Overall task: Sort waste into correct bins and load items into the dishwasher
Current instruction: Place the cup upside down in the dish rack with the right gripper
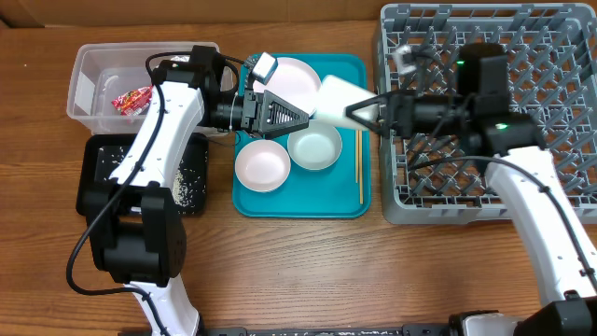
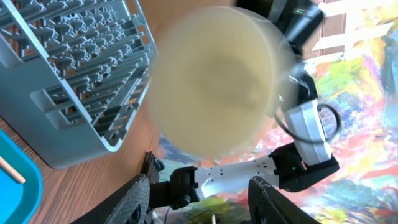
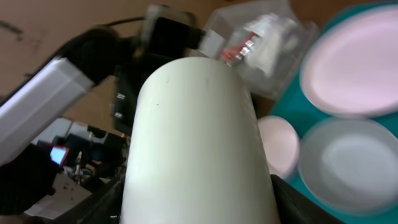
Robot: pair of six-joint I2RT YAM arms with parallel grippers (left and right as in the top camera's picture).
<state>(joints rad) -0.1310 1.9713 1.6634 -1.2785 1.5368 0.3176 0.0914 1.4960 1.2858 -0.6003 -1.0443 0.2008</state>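
The cup [image 1: 340,93] is being held in the air over the far right part of the teal tray [image 1: 345,201], between the two grippers. It is lying on its side, its long axis running roughly left to right. One round end is being turned toward the left gripper [image 1: 300,116]. Blur is keeping it from being told whether that end is the mouth or the base. It is a smooth, plain white cylinder.

The cup is being clasped around its wall by the right gripper [image 1: 362,114]. The left gripper's fingers [image 2: 134,199] are being held apart with nothing between them.

A glossy white bowl [image 1: 314,149] and thin wooden chopsticks [image 1: 360,168] are lying on the tray. The grey grid rack [image 1: 560,112] is standing just to its right.
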